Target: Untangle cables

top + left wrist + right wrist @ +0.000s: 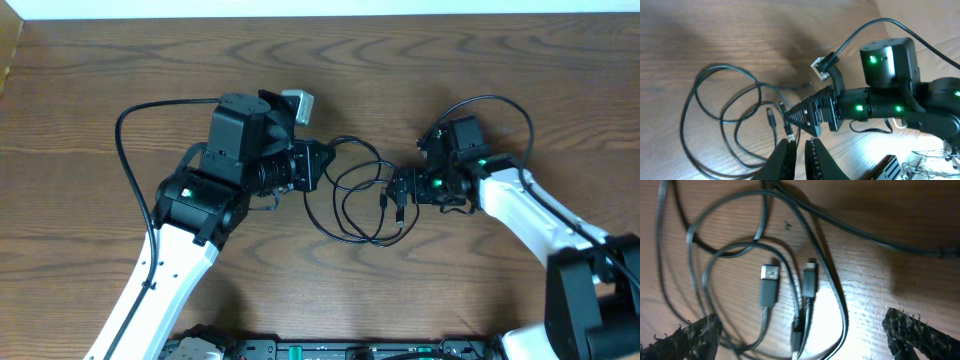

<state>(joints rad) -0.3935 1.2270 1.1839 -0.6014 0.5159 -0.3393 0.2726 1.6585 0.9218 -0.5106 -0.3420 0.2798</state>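
Since the black cords [765, 317] look soft and light, I'd grab near a plug [769, 282]; right pincer [802, 330] gapes wide; left pincer [799, 145] is closed.

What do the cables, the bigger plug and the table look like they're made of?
Cables: a dark rubbery or plastic jacket, matte with a faint sheen where light hits. Plug: dark plastic-looking body with a bright, metal-looking tip. Table: wood or wood-look laminate, brown with flowing grain lines and a smooth finish; the pictures don't settle which.
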